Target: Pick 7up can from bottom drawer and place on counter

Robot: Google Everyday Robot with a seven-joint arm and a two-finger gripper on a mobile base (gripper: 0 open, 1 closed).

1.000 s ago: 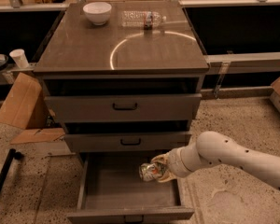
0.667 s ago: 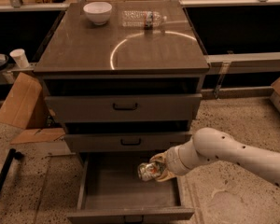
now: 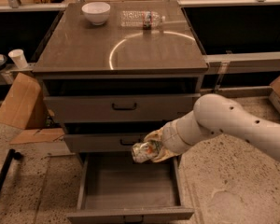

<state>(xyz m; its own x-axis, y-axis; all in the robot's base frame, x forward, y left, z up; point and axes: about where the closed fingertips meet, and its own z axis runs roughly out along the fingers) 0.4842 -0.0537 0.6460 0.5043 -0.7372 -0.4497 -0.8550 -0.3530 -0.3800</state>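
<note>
Above the open bottom drawer (image 3: 130, 214), just in front of the middle drawer (image 3: 98, 143), I see my gripper (image 3: 151, 146) closed around the can (image 3: 140, 152), which hangs in the air clear of the drawer's floor. The can lies tilted in the grip, with one silvery end pointing to the left and its green and red markings partly covered by the gripper. The white arm (image 3: 233, 125) reaches in from the right edge of the view and slopes down to the left toward the cabinet's front. The bottom drawer is pulled well out toward me, and its grey tray shows below the can. The top drawer (image 3: 121, 107) and the middle drawer are pushed in, each with a dark handle on its front. Up on the counter (image 3: 84, 45), a white bowl (image 3: 96, 12) stands near the back left, and a clear plastic bottle (image 3: 142, 18) lies on its side just to the right of it. A curved streak of light runs across the glossy top. To the left of the cabinet, a cardboard box (image 3: 18, 101) leans on the floor, and a paper cup (image 3: 18, 58) stands on a low ledge behind it.
</note>
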